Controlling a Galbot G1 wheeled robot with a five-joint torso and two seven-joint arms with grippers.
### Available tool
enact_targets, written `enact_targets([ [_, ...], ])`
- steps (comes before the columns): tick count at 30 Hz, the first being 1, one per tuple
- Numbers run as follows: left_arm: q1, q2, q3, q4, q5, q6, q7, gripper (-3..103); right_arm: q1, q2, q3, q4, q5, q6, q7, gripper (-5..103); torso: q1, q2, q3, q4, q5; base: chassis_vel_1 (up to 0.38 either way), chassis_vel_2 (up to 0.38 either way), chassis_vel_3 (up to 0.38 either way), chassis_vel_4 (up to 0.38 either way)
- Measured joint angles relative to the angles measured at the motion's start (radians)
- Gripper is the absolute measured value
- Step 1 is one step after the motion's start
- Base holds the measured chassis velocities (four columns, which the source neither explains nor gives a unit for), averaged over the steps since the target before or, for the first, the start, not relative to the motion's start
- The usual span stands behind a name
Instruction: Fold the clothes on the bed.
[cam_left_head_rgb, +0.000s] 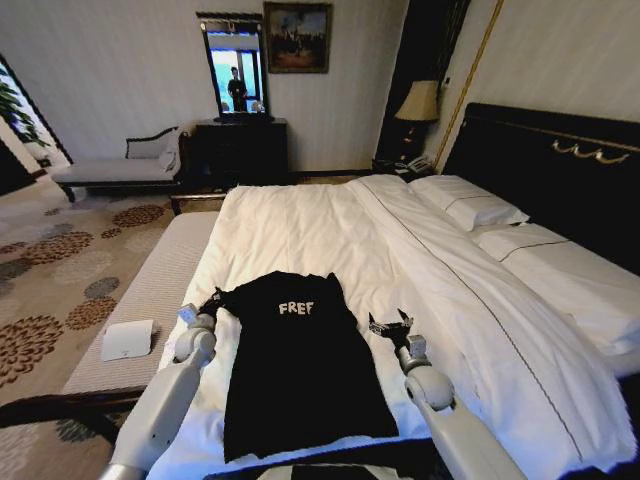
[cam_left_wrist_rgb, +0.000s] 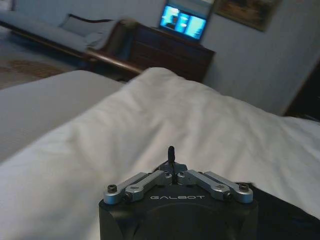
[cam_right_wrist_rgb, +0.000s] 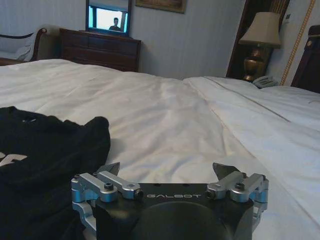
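The clothes are one black T-shirt (cam_left_head_rgb: 300, 370) with white letters, lying flat on the near part of the white bed (cam_left_head_rgb: 300, 215). My left gripper (cam_left_head_rgb: 212, 300) sits at the shirt's left shoulder edge. In the left wrist view the left gripper (cam_left_wrist_rgb: 171, 154) is shut, its tips together over white sheet, with black fabric (cam_left_wrist_rgb: 285, 215) beside it. A thin bit of black cloth shows between the tips. My right gripper (cam_left_head_rgb: 390, 322) hovers just right of the shirt. In the right wrist view it (cam_right_wrist_rgb: 167, 170) is open over bare sheet, the shirt's sleeve (cam_right_wrist_rgb: 75, 140) beside it.
White pillows (cam_left_head_rgb: 470, 205) lie against a dark headboard (cam_left_head_rgb: 540, 150) at the right. A striped bench (cam_left_head_rgb: 150, 290) with a white pad (cam_left_head_rgb: 128, 340) runs along the bed's left side. A dresser (cam_left_head_rgb: 240, 150), a chaise (cam_left_head_rgb: 115, 168) and a lamp (cam_left_head_rgb: 420, 100) stand far off.
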Motion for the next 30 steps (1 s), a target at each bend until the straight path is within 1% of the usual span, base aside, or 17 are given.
enact_targets([
  [1, -0.013, -0.002, 0.029, 0.005, 0.018, 0.0, 0.0, 0, -0.004, -0.003, 0.005, 0.006, 0.004, -0.001, 0.001, 100, 0.0, 0.0, 0.0, 0.0, -0.0001, 0.0, 0.0, 0.0, 0.0],
  [2, -0.017, -0.002, 0.038, 0.008, 0.025, 0.0, 0.001, 0, -0.007, -0.003, 0.008, 0.008, 0.006, -0.001, 0.001, 100, 0.0, 0.0, 0.0, 0.0, -0.0001, 0.0, 0.0, 0.0, 0.0],
  [3, -0.034, -0.003, 0.08, 0.019, 0.046, 0.0, 0.004, 0, -0.017, -0.004, 0.017, 0.017, 0.011, -0.001, 0.001, 100, 0.0, 0.0, 0.0, 0.0, 0.0002, 0.0, 0.0, 0.0, 0.0],
  [5, -0.041, -0.003, 0.094, 0.022, 0.051, 0.0, 0.004, 0, -0.021, -0.004, 0.019, 0.02, 0.011, -0.001, 0.001, 100, 0.0, 0.0, 0.0, 0.0002, 0.0001, 0.0, 0.0, 0.0, 0.0],
  [6, -0.062, -0.005, 0.134, 0.032, 0.058, 0.0, 0.005, 0, -0.033, 0.0, 0.029, 0.029, 0.012, -0.001, 0.001, 100, 0.0, 0.0, 0.0, 0.0001, 0.0001, 0.0, 0.0, 0.0, 0.0],
  [7, -0.062, -0.005, 0.134, 0.032, 0.058, 0.0, 0.005, 0, -0.033, 0.0, 0.029, 0.029, 0.012, -0.001, 0.001, 100, 0.0, 0.0, 0.0, 0.0001, 0.0001, 0.0, 0.0, 0.0, 0.0],
  [10, -0.115, -0.013, 0.22, 0.054, 0.064, 0.005, 0.002, 0, -0.046, 0.007, 0.041, 0.039, 0.013, -0.001, 0.001, 100, 0.0, 0.0, 0.0, 0.0002, 0.0, 0.0, 0.0, 0.0, 0.0],
  [11, -0.115, -0.013, 0.22, 0.054, 0.064, 0.005, 0.002, 0, -0.046, 0.007, 0.041, 0.039, 0.013, -0.001, 0.001, 100, 0.0, 0.0, 0.0, 0.0002, 0.0, 0.0, 0.0, 0.0, 0.0],
  [15, -0.179, -0.037, 0.314, 0.088, 0.07, 0.013, -0.012, 0, -0.05, 0.015, 0.051, 0.042, 0.013, -0.001, 0.0, 100, 0.0, 0.0, 0.0, 0.0, 0.0002, 0.0, 0.0, 0.0, 0.0],
  [16, -0.179, -0.037, 0.314, 0.088, 0.07, 0.013, -0.012, 0, -0.05, 0.015, 0.051, 0.042, 0.013, -0.001, 0.0, 100, 0.0, 0.0, 0.0, 0.0, 0.0002, 0.0, 0.0, 0.0, 0.0],
  [20, -0.2, -0.058, 0.372, 0.111, 0.071, 0.022, -0.026, 0, -0.05, 0.021, 0.055, 0.041, 0.013, -0.001, -0.002, 100, 0.0, 0.0, 0.0, 0.0, 0.0001, 0.0, 0.0, 0.0, 0.0],
  [30, -0.156, -0.055, 0.401, 0.127, 0.107, 0.023, -0.024, 0, -0.048, 0.012, 0.065, 0.036, 0.013, 0.001, -0.005, 100, 0.0, 0.0, 0.0, 0.0001, 0.0, 0.0, 0.0, 0.0, 0.0],
])
